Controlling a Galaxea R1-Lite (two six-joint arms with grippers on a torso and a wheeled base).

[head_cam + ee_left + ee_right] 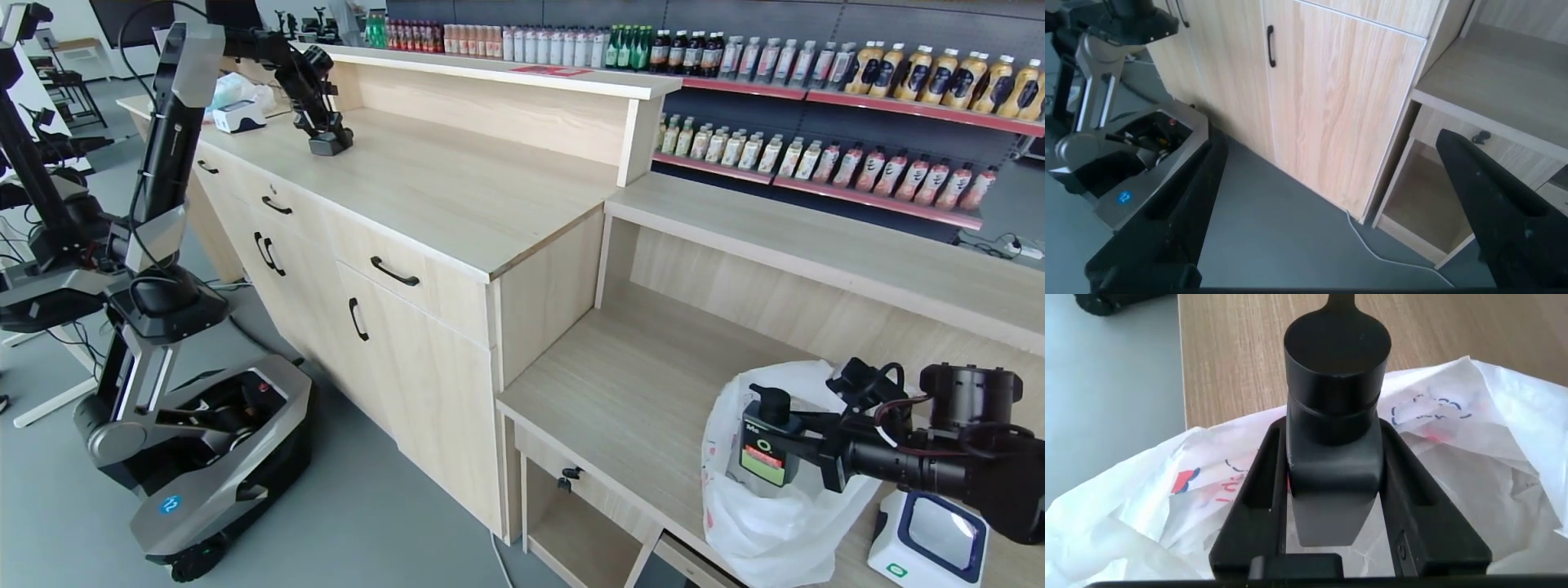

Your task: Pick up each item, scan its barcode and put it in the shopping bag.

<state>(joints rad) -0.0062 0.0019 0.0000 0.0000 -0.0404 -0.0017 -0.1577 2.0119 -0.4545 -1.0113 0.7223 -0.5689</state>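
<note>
Your right gripper (790,447) pinches the green-labelled pump bottle (765,445) at the shopping bag (763,527) mouth, scanner (929,537) just beside; your left gripper (1331,147) is spread.

A shop: stocked drink shelves (816,98), checkout counter (457,188).

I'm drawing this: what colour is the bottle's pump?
The bottle has a black pump, clearest in right wrist view.

Pale wood counter (457,196), grey floor (367,523), shelves (816,90) of bottled drinks behind
</note>
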